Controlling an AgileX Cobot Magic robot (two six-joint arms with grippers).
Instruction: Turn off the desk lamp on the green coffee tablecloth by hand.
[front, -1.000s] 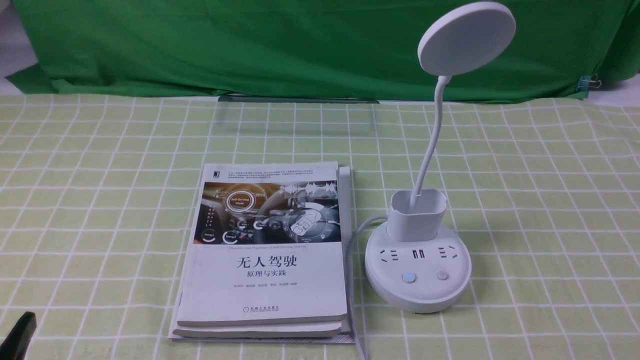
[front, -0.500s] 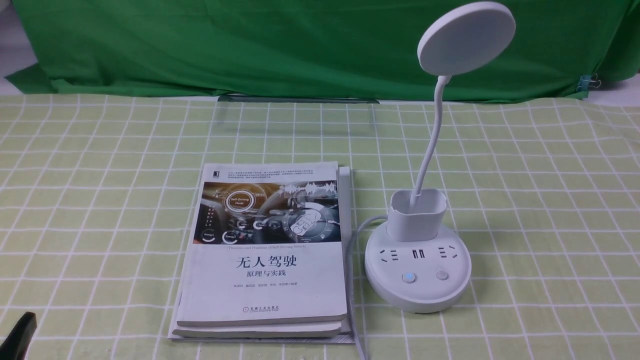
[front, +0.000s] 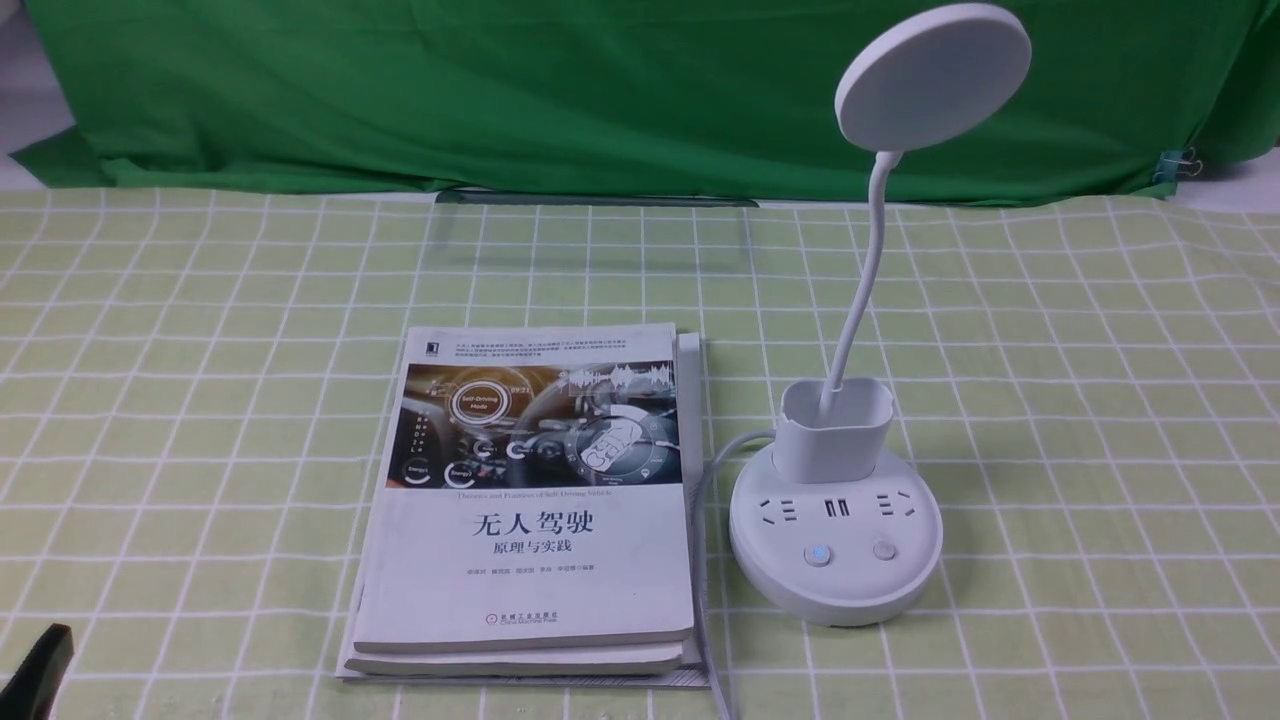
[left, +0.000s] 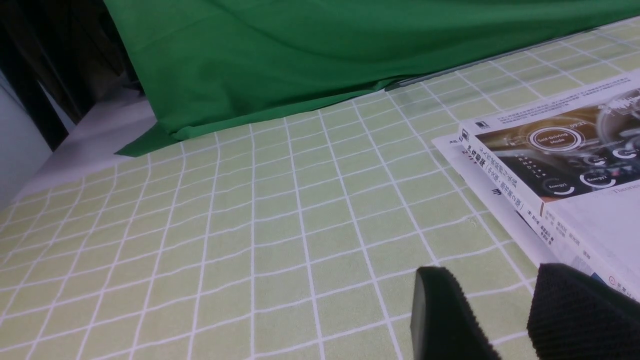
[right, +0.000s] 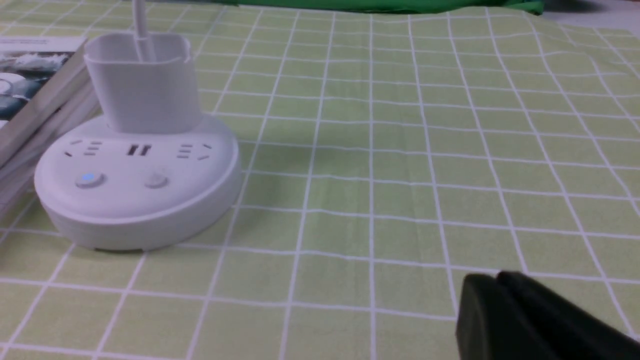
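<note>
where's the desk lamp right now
In the front view, the desk lamp stands on the robot's right side of the green checked tablecloth, just right of the stacked books.

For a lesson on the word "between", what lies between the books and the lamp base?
A grey cable runs there over the tablecloth, between books and lamp base, as the front view shows.

Front view: seemingly no visible change.
</note>
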